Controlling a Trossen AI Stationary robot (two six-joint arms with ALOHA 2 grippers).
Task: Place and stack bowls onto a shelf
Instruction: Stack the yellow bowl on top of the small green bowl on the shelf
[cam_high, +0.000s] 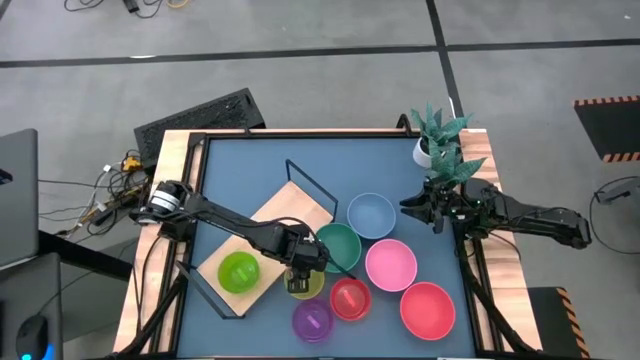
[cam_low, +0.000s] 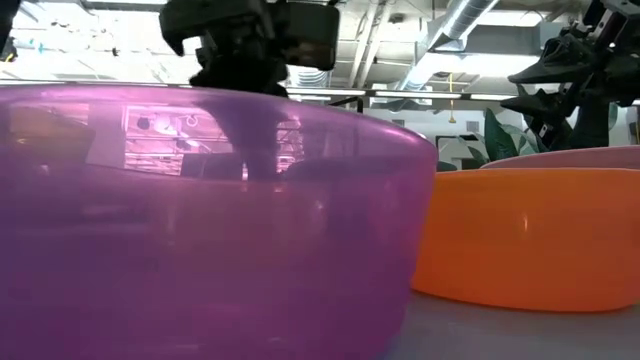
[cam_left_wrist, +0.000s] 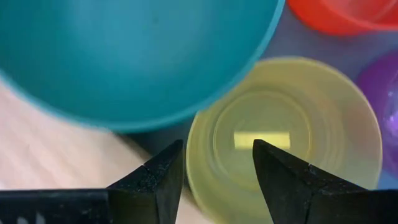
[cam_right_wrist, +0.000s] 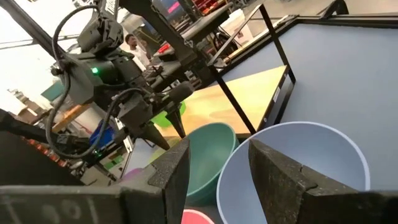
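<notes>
Your left gripper (cam_left_wrist: 217, 163) hangs with fingers spread over the yellow bowl (cam_left_wrist: 283, 134), gripping nothing, as far as the close view tells. The green bowl (cam_high: 338, 247) crowds it, so you may nudge that 1. The shelf (cam_high: 285, 215) holds the lime bowl (cam_high: 239, 272). The right gripper (cam_high: 432, 208) waits open.

A robotics lab or workshop is showing here: exposed ceiling ducts (cam_low: 470, 30) hanging overhead, loose cables (cam_high: 105, 190) trailing beside the table (cam_high: 245, 180), hazard-striped floor tape (cam_high: 606, 100) lying nearby.

Bright, even overhead light; purple bowl (cam_low: 200, 220) looms blurred in low view.
</notes>
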